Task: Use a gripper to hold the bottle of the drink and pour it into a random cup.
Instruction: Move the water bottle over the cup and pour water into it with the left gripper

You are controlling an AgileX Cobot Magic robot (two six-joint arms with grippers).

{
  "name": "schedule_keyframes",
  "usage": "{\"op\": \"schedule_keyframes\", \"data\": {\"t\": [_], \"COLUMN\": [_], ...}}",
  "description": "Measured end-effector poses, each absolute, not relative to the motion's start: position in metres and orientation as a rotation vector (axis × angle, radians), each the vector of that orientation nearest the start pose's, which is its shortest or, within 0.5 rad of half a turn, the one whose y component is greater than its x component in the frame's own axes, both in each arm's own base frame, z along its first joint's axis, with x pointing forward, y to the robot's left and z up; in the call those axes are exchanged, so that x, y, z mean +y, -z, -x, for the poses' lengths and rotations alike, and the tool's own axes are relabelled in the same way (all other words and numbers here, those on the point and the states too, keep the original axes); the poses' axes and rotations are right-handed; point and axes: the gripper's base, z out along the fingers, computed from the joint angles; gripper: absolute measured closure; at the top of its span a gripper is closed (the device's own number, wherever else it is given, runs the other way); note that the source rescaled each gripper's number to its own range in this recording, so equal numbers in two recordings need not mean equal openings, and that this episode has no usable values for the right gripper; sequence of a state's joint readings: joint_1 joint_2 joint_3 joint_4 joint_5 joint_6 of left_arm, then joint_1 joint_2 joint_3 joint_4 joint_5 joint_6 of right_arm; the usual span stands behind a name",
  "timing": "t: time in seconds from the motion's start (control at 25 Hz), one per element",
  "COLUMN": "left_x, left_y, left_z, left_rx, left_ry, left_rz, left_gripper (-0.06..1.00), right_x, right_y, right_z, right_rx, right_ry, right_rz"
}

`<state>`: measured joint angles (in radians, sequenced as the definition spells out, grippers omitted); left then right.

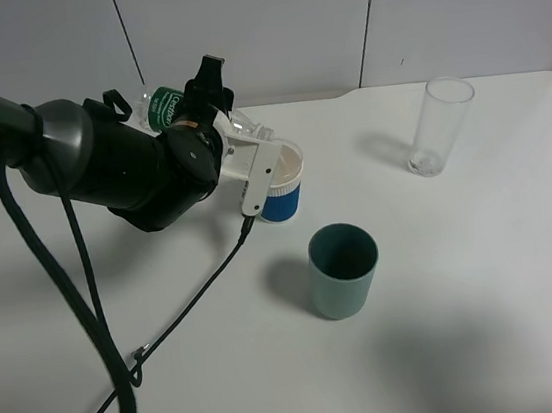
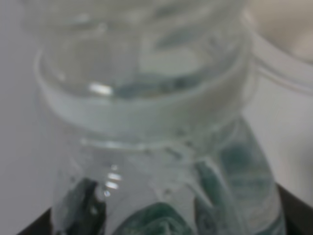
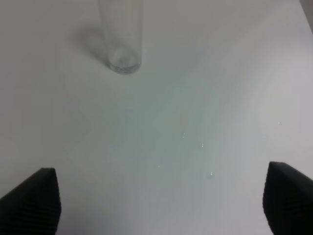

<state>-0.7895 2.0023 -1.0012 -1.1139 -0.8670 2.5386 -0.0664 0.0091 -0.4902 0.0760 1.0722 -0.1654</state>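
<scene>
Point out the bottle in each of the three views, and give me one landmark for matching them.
Exterior high: the bottle is at upper left, tipped toward the cup, with little more than its green label showing.
Left wrist: the bottle fills the picture, close up and blurred.
Right wrist: not in it.
Shared landmark: the tall glass, seen in the exterior high and right wrist views.

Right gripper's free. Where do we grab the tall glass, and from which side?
Grip the glass around its mid-wall, from the side, coming in level from where the open right gripper faces it. It stands upright, narrow and nearly straight-walled, with nothing close beside it.
</scene>
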Motion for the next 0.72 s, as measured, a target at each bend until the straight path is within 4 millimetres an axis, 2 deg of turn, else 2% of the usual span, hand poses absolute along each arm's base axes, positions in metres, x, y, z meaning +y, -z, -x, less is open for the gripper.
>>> {"op": "schedule_keyframes", "data": {"t": [0.72], "left_x": [-0.2289], "left_y": [-0.1505], "left_z": [-0.3146], "left_rx": [1.199], "left_ry": [-1.281], "left_rz": [-1.739], "left_gripper": [0.93], "right_x": [0.0063], "right_y": [-0.2738], "right_z": [0.0026], "right_rx": [2.070], "right_ry": [0.051], "right_rz": [0.106]}}
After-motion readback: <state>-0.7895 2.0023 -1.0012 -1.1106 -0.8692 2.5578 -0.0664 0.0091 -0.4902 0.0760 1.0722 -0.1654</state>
